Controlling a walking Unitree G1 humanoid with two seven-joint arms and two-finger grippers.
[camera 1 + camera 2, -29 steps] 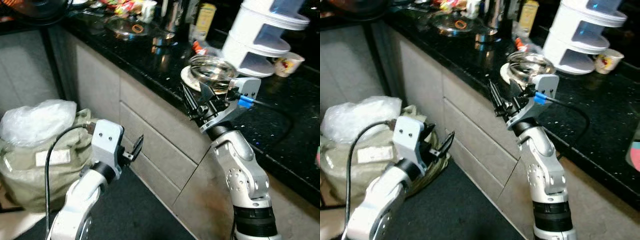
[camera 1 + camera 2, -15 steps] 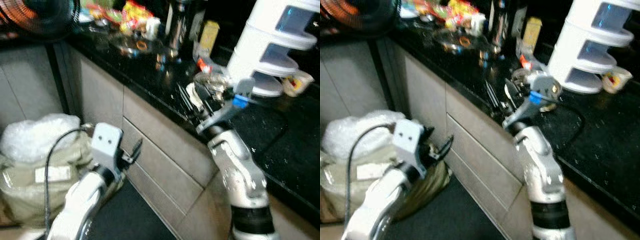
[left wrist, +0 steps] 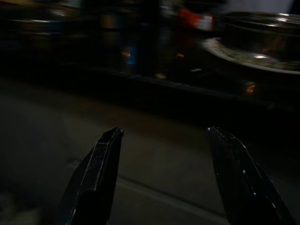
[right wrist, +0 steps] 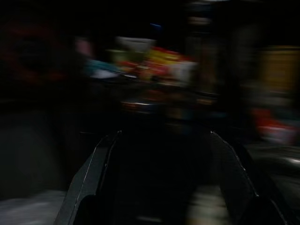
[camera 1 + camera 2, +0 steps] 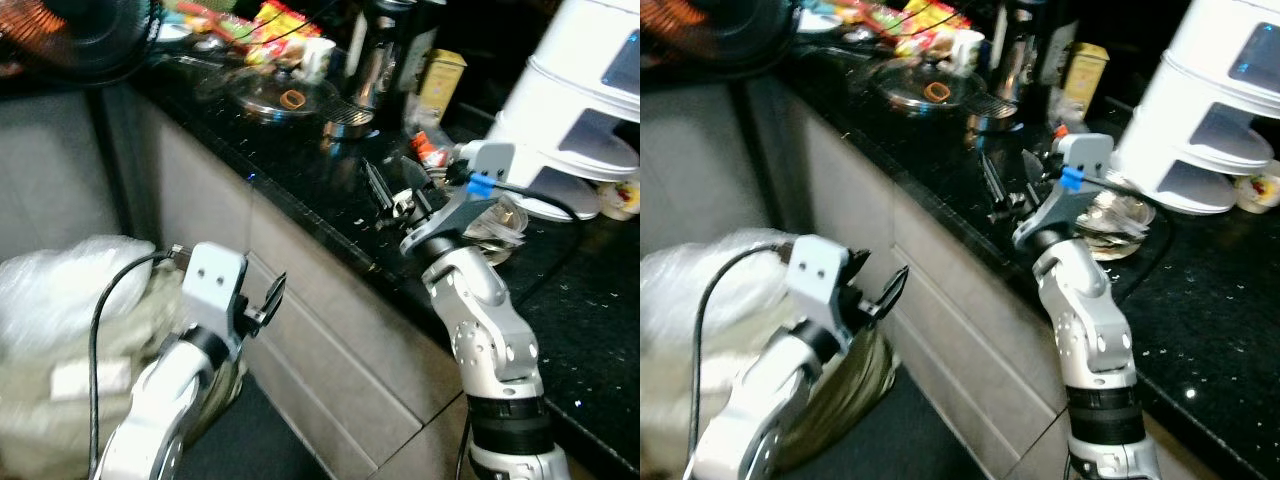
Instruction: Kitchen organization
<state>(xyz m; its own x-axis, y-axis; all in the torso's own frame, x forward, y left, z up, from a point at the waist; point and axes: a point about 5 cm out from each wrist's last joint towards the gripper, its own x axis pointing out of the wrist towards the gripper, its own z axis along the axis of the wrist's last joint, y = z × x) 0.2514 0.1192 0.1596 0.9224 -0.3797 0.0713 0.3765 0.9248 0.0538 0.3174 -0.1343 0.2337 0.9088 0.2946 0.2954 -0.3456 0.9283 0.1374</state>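
Observation:
My right gripper hangs open over the black countertop, close to its front edge, with nothing between its fingers. Just behind its wrist sits a glass bowl on a plate. A glass pan lid lies farther left on the counter. My left gripper is held low in front of the grey drawers, also open and empty, and its wrist view looks up at the counter edge and the bowl on its plate.
A white tiered rack stands at the back right with a cup beside it. A yellow box, a metal pot and snack packets crowd the counter's back. A stuffed bag sits on the floor at the left.
The whole view has shifted as the camera moved. My right gripper has gone from the counter edge in front of the bowl to over the countertop left of it. The left arm hangs the same.

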